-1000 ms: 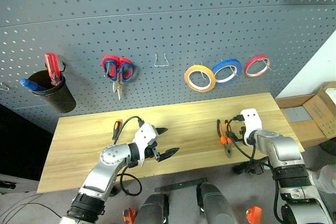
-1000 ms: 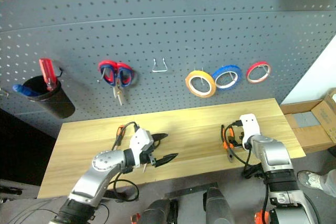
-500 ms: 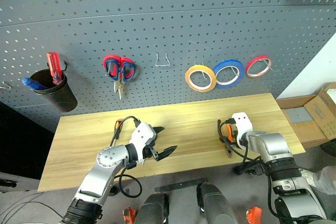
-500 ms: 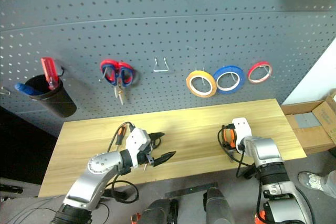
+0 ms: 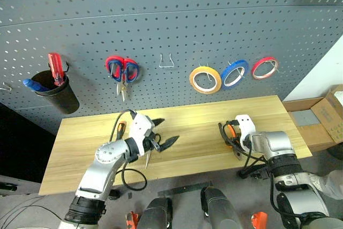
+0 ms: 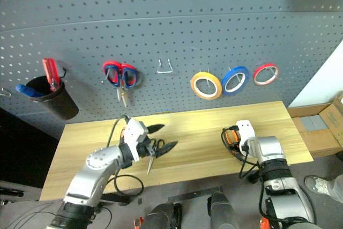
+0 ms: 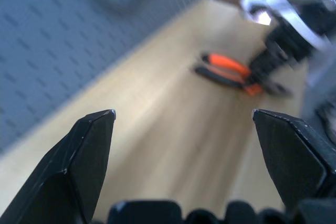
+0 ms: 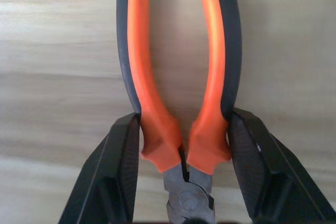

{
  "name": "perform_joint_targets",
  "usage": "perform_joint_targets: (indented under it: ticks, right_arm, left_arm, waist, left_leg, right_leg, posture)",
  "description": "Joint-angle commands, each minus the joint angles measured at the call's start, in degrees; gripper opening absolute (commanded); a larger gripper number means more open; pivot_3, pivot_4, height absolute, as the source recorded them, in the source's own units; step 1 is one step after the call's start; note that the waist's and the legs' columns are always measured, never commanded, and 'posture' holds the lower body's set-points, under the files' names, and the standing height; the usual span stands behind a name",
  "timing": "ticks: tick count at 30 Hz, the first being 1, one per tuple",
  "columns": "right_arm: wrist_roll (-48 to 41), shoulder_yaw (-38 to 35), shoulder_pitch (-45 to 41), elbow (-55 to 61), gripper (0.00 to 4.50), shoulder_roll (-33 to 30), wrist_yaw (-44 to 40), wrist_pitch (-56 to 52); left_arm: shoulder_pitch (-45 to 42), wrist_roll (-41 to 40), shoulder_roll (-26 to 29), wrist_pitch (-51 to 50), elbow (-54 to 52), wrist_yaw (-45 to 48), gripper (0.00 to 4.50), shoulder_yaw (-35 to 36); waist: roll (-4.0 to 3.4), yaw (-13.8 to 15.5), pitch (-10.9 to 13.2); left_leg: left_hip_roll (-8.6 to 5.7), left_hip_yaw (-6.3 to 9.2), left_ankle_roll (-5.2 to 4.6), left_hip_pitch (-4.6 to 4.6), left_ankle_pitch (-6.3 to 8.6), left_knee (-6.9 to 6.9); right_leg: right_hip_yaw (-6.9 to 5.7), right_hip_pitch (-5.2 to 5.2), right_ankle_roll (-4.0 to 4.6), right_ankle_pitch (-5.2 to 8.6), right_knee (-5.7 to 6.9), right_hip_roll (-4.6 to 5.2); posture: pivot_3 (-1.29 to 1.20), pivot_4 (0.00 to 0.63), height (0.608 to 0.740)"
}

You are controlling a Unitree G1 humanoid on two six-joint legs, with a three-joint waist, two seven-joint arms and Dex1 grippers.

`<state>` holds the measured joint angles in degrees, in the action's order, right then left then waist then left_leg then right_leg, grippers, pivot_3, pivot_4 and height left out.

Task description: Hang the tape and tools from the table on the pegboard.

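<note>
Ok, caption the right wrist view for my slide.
Right end effector closing around the orange-and-black pliers, its fingers flanking the handles near the pivot, on the wooden table.

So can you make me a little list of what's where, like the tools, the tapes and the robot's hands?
pliers: lying on the table, right hand closed around the handles near the joint
left hand: open, above the table, holding nothing
screwdriver with orange-and-black handle: on the table behind the left arm
blue tape: hanging on the pegboard, between the yellow tape and the red tape
red-and-blue scissors: hanging on the pegboard
</note>
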<state>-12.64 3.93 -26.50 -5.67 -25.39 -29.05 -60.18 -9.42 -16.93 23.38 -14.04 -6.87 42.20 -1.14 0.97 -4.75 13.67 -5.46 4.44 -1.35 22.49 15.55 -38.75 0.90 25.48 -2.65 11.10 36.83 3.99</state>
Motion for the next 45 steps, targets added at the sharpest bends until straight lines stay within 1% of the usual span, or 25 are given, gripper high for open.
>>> perform_joint_targets:
  ticks: [1,3,5,9,13,16,19,22,27,30,33,37,45]
  right_arm:
    - [-10.18,1.23,1.33,21.76,1.93,-3.35,-13.88,4.94]
    - [-14.82,0.46,0.6,27.24,1.93,-3.44,-17.13,4.49]
    - [-17.24,-1.07,-1.85,29.32,1.93,-1.64,-17.79,6.96]
    - [-17.64,-4.02,-9.67,26.81,1.93,6.37,-14.49,17.87]
    - [-15.39,-3.6,-18.48,19.75,1.93,12.3,-11.22,24.32]
    - [-12.59,-1.95,-24.28,13.89,1.93,15.66,-9.28,29.91]
    - [-7.66,0.35,-28.0,7.57,1.93,18.76,-7.32,38.04]
    - [-2.83,2.24,-30.79,-0.01,1.93,21.38,-5.26,45.14]
    - [4.25,2.74,-36.15,-13.91,1.93,25.22,1.87,55.57]
    - [5.43,1.73,-38.17,-21.69,1.93,26.64,3.72,60.02]
    - [5.33,0.3,-39.17,-26.24,1.93,27.23,5.24,64.3]
    - [5.64,-0.28,-39.15,-29.73,1.93,27.81,6.07,69.08]
    - [5.91,-1.53,-39.17,-33.76,1.93,28.04,6.91,72.45]
  left_arm:
    - [-0.83,-3.61,-2.62,3.38,-2.58,-2.97,4.5,4.8]
    - [-0.97,-4.47,-4.4,5.16,-2.98,-4.13,4.5,6.22]
    - [-0.99,-4.96,-6.8,7.89,-3.51,-5.98,4.5,7.45]
    - [-0.49,-2.96,-9.36,12.74,-4.37,-9.56,4.5,8.37]
    - [0.95,0.05,-11.1,17.16,-5.47,-13.63,4.5,8.31]
    - [1.8,1.43,-12.62,20.06,-6.59,-16.27,4.5,8.24]
    - [2.63,2.2,-13.8,21.24,-7.3,-18.79,4.5,8.35]
    - [3.15,2.6,-13.97,21.52,-7.04,-19.94,4.5,8.32]
    - [3.95,3.46,-14.18,22.08,-7.3,-21.14,4.5,7.38]
    - [4.92,3.74,-13.74,21.97,-7.75,-21.33,4.5,7.28]
    - [5.41,3.75,-13.17,21.81,-8.38,-21.87,4.5,7.85]
    - [6.2,3.77,-12.57,21.42,-9.38,-22.4,4.5,7.94]
    - [6.96,3.76,-12.05,21.04,-10.38,-23.22,4.5,7.87]
  waist:
    - [0.02,-0.26,-0.01]
    - [0.05,-0.24,-0.03]
    - [0.08,0.03,-0.05]
    - [0.09,0.53,-0.05]
    - [0.13,1.03,-0.15]
    - [0.38,1.82,-0.4]
    - [0.38,2.52,-0.44]
    - [0.39,2.81,-0.47]
    - [0.41,3.02,-0.49]
    - [0.42,3.02,-0.5]
    - [0.44,3.05,-0.5]
    - [0.44,3.11,-0.5]
    - [0.44,3.1,-0.53]
  left_leg:
    - [0.02,0.0,0.02,0.1,0.01,0.0]
    - [0.1,0.01,0.1,0.1,0.05,-0.02]
    - [0.12,0.1,0.13,0.08,0.07,-0.02]
    - [0.04,0.11,0.14,0.09,0.06,-0.13]
    - [0.04,0.11,0.2,0.05,0.02,-0.12]
    - [0.05,0.13,0.42,0.08,-0.09,-0.04]
    - [0.03,0.08,0.5,0.34,-0.12,-0.05]
    - [0.03,0.04,0.51,0.36,-0.13,-0.05]
    - [0.01,0.02,0.51,0.35,-0.13,-0.05]
    - [0.01,0.01,0.52,0.35,-0.14,-0.05]
    - [0.02,0.03,0.52,0.37,-0.14,-0.03]
    - [0.01,0.02,0.52,0.41,-0.14,-0.03]
    - [0.03,0.01,0.53,0.4,-0.15,-0.02]
  right_leg:
    - [-0.01,0.09,-0.01,0.0,0.0,-0.02]
    - [-0.04,0.11,-0.01,-0.01,-0.01,-0.07]
    - [-0.12,0.03,-0.01,-0.01,-0.06,-0.07]
    - [-0.09,-0.07,-0.2,-0.14,-0.23,-0.04]
    - [-0.07,-0.07,-0.13,-0.24,-0.28,-0.06]
    - [-0.11,0.09,-0.07,-0.23,-0.13,-0.06]
    - [-0.08,0.38,-0.04,-0.23,-0.06,-0.06]
    - [-0.07,0.46,-0.03,-0.23,0.0,-0.06]
    - [-0.06,0.47,-0.03,-0.23,0.03,-0.06]
    - [-0.06,0.5,-0.02,-0.23,0.06,-0.07]
    - [-0.08,0.53,-0.01,-0.23,0.05,-0.07]
    - [-0.07,0.57,-0.01,-0.23,0.05,-0.07]
    - [-0.04,0.59,-0.01,-0.23,0.11,-0.14]
  posture:
    - [-0.12,0.197,0.74]
    - [-0.12,0.193,0.74]
    - [-0.11,0.19,0.74]
    - [-0.09,0.177,0.74]
    - [-0.06,0.161,0.74]
    - [-0.03,0.151,0.74]
    - [-0.02,0.145,0.74]
    - [-0.02,0.149,0.74]
    - [0.0,0.156,0.74]
    - [0.0,0.156,0.74]
    - [0.03,0.16,0.74]
    - [0.04,0.155,0.74]
    - [0.05,0.148,0.74]
